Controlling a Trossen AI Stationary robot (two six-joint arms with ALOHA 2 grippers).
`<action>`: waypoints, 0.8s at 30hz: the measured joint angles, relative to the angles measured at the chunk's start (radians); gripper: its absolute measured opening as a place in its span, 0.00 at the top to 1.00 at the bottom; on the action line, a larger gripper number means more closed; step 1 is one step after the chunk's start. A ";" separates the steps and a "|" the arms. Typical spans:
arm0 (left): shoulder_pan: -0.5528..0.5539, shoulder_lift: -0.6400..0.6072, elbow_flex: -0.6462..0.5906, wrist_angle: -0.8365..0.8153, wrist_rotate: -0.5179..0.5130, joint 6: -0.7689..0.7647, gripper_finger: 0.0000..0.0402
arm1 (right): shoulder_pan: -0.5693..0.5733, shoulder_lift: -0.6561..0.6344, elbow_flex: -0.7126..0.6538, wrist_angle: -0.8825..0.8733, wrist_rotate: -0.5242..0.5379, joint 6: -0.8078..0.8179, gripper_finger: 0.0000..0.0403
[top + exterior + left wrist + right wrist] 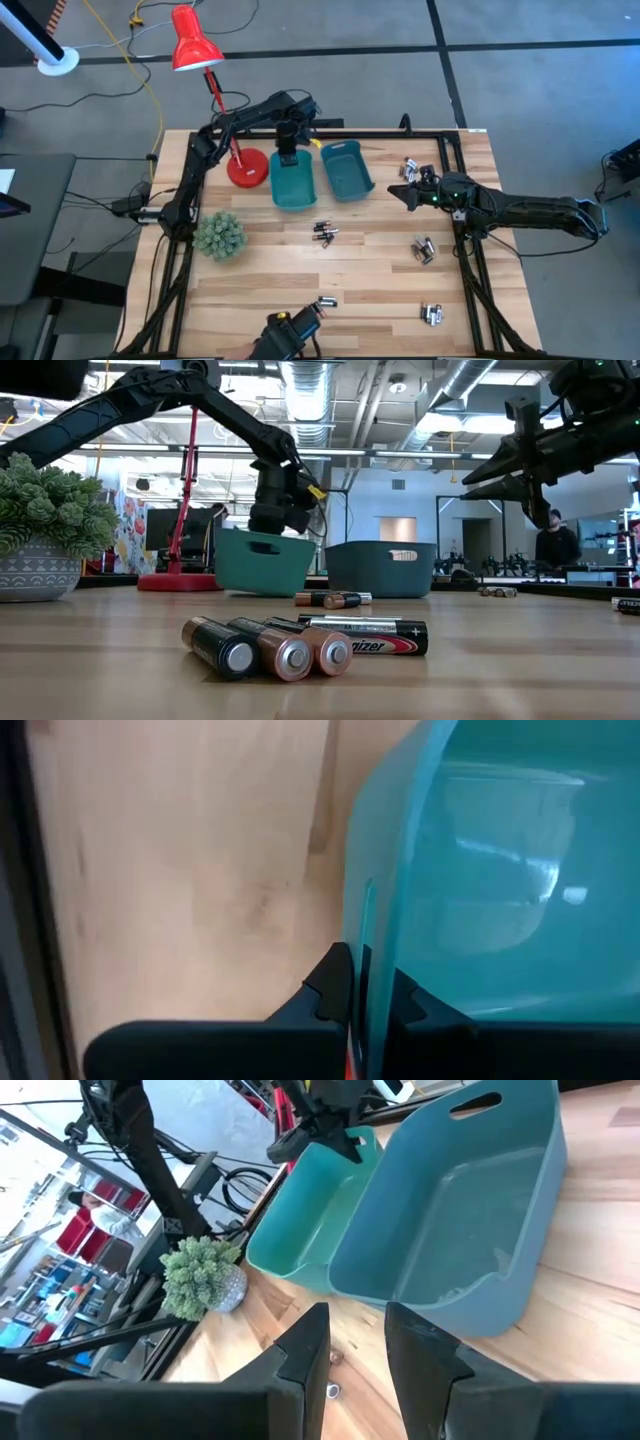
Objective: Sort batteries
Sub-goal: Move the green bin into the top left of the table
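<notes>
Batteries lie in small clusters on the wooden table: one in the middle [325, 234], close up in the low view [300, 645], and others at the right [424, 250] and far right [410, 168]. Two bins stand side by side at the far side, a green-teal one [292, 180] and a blue-teal one [346, 170]. My left gripper [287, 152] points down at the green-teal bin's far end and is shut on its wall. My right gripper [408, 192] hovers open to the right of the blue-teal bin [470, 1210], with nothing between its fingers [355, 1360]. My left gripper [368, 985] pinches the green-teal bin's far end wall [362, 920] at the rim, one finger inside [405, 1002] and one outside [333, 988]. The fingers come from above, pointing down. In the low view the bin's [265, 560] bottom looks level with the table; whether it rests there I cannot tell.
A red desk lamp [195, 45] stands on its round base [247, 168] left of the bins. A spiky green plant in a pot [219, 236] sits at the left. More batteries lie near the front edge [432, 314]. A person [555, 545] stands in the room behind.
</notes>
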 joint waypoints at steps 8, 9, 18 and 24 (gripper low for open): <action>-0.007 0.000 0.000 0.036 -0.009 0.004 0.95 | 0.000 0.000 0.000 0.000 0.000 0.000 0.71; -0.008 0.000 0.000 0.039 -0.009 0.005 0.94 | 0.000 0.000 0.000 0.000 0.000 0.000 0.71; -0.008 0.000 0.000 0.041 -0.011 0.007 0.83 | 0.000 0.000 0.000 0.000 0.000 0.000 0.71; -0.008 0.000 0.000 0.040 -0.070 -0.001 0.76 | -0.001 0.000 0.000 0.001 0.000 -0.023 0.71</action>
